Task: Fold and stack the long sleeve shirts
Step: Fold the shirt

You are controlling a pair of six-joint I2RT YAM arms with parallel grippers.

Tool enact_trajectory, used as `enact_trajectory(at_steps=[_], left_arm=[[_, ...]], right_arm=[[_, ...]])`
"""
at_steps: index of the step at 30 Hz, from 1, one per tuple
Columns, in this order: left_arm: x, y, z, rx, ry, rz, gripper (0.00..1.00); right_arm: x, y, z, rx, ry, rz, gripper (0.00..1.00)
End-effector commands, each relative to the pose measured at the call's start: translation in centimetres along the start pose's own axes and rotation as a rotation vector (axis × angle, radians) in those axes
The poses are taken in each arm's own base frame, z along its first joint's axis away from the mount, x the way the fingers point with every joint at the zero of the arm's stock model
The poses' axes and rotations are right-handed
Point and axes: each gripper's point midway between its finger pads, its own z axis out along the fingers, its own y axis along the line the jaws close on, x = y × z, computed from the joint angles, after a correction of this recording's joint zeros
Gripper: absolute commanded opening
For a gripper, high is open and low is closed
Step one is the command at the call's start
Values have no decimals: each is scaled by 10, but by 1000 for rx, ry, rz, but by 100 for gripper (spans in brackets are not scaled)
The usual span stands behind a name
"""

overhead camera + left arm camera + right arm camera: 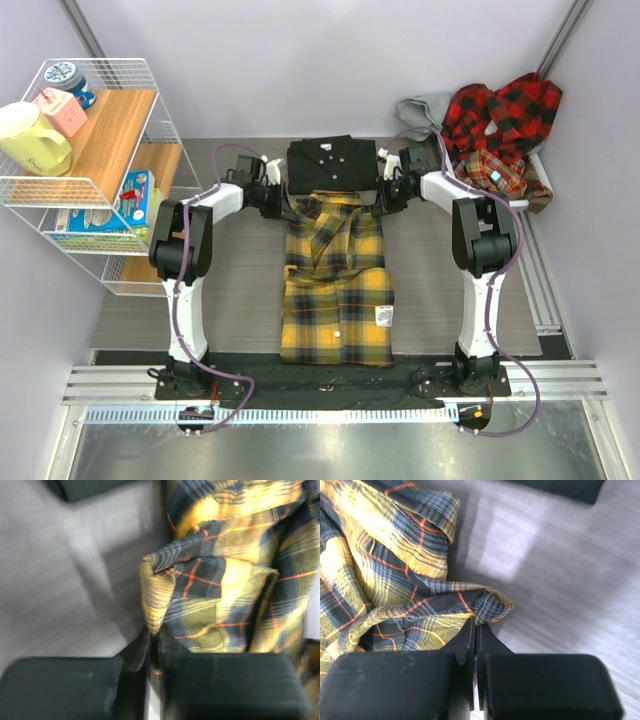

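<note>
Fabric is pinched at two points. The left claw (152, 642) is closed on a bunched corner of the yellow plaid shirt (335, 290), and the right claw (476, 630) is clamped on the matching corner at the other side. Both grips sit at the shirt's 12 o'clock end, roughly at the shoulders. A hold at both sides like this would let the arms move that end as one straight edge, which I take to be a fold in hand.

The rest of the shirt lies flat on the table (230, 290), running from the centre toward 6 o'clock, with its hem near the arm bases.

A black shirt (330, 163), already folded, sits just beyond the claws at 12 o'clock and touches or nearly touches the plaid collar area. Travel that way is therefore tight.

Red plaid shirts (505, 125) are heaped at 1 to 2 o'clock, with a grey garment (425, 108) beside them, close to the right arm's elbow. A wire rack (100, 150) stands at 9 to 10 o'clock, well apart from the work.

Bare table shows at 3 and 9 o'clock beside the shirt. The freest path looks to be toward 6 o'clock, over the shirt's own body.
</note>
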Motion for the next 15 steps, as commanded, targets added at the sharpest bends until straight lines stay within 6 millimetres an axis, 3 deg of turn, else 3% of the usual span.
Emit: enact_trajectory(at_steps=[1, 3, 4, 5, 6, 7, 9, 10, 12, 14, 15], left_arm=[[-30, 5, 2, -19, -40, 60, 30], [-38, -4, -15, 4, -64, 87, 46], [-42, -12, -23, 25, -84, 114, 50], [-57, -37, -53, 63, -145, 173, 54], [-48, -40, -64, 73, -142, 202, 59], [-49, -53, -81, 98, -166, 240, 62], [-33, -82, -120, 145, -176, 343, 74], [-20, -89, -129, 160, -157, 338, 77], [8, -107, -153, 206, -106, 366, 82], [46, -108, -158, 231, -20, 300, 93], [56, -116, -165, 257, -15, 291, 94]], right_arm=[[-55, -8, -7, 50, -121, -53, 22], [-56, -3, -17, 34, -95, -65, 40], [-67, 8, -33, 22, -122, -91, 51], [-68, 14, -48, 16, -123, -117, 57], [-69, 20, -61, 5, -131, -135, 62], [-74, 35, -91, -20, -167, -163, 70], [-51, 45, -112, -51, -122, -167, 75], [-50, 60, -139, -77, -153, -188, 75], [-8, 70, -147, -113, -64, -150, 78], [18, 89, -164, -172, -32, -123, 79], [43, 93, -161, -199, 20, -72, 80]])
